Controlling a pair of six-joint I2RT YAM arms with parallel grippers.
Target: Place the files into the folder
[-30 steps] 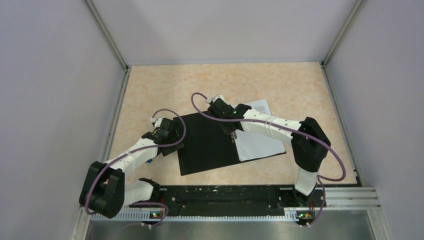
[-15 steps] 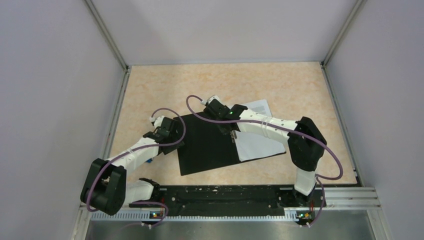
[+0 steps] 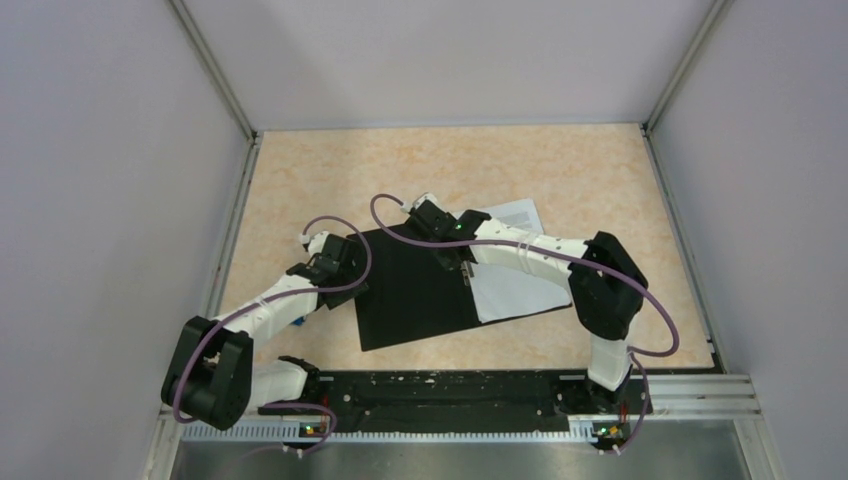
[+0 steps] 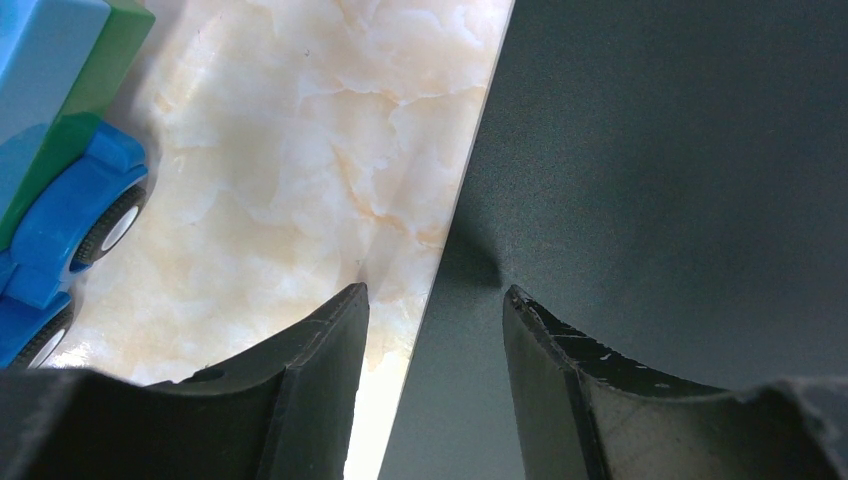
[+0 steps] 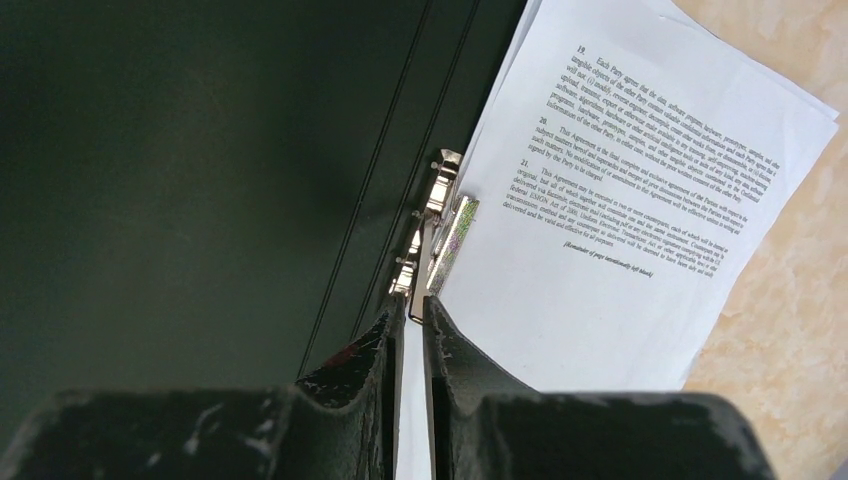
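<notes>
The folder [image 3: 415, 290] lies open on the table, black inside up. The files [image 3: 515, 290], white printed sheets, lie on its right half and stick out past its far and right edges. My right gripper [image 3: 465, 272] is over the spine; in the right wrist view the gripper [image 5: 412, 305] is nearly shut above the metal clip [image 5: 435, 235], beside the files [image 5: 620, 220]. My left gripper [image 3: 352, 285] is open at the folder's left edge. In the left wrist view the gripper [image 4: 435, 295] straddles that edge of the folder [image 4: 650, 180], one finger over the table, one over the black cover.
A small blue and green toy car [image 4: 60, 150] stands on the marble-patterned table left of the folder; a bit of it shows under my left arm [image 3: 297, 322]. Grey walls close in the table on the left, right and far sides.
My right arm has shifted slightly to the left over the spine. The left gripper, folder and files stay where they were.
</notes>
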